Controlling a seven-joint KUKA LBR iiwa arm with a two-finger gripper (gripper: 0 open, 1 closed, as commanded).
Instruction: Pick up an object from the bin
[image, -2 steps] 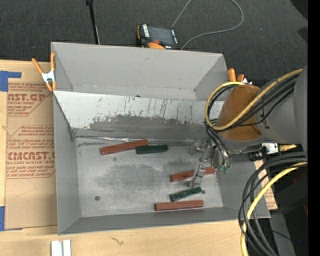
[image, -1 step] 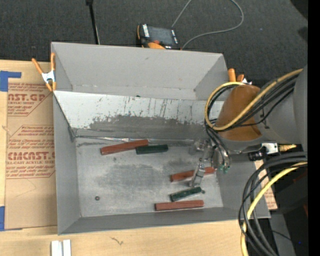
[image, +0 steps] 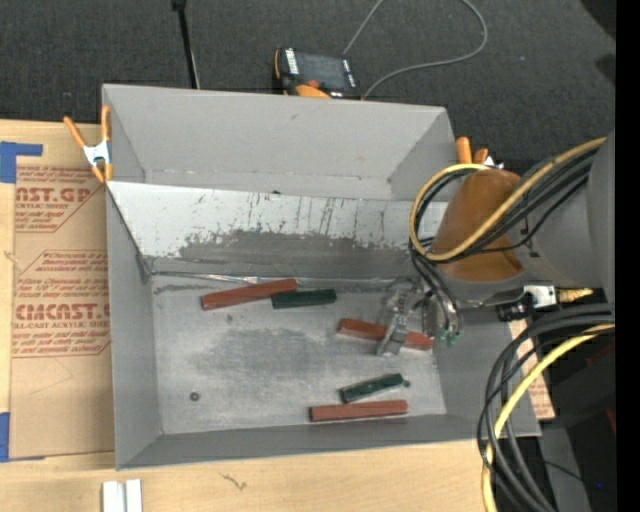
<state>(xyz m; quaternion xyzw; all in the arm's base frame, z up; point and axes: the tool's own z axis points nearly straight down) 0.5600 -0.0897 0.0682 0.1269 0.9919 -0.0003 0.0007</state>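
Note:
My gripper (image: 397, 333) is low in the right part of the bin, its metal fingers down at a short red-brown bar (image: 362, 329) that lies on the floor there. The bar runs left to right and its middle passes under the fingers. Whether the fingers clasp it is unclear. In front of the gripper lie a small dark green bar (image: 372, 387) and, just below it, a longer red-brown bar (image: 358, 410) near the front wall.
A long red-brown bar (image: 247, 294) and a dark green bar (image: 304, 297) lie end to end by the back wall on the left. The arm with its orange cover and yellow-black cables hangs over the bin's right rim.

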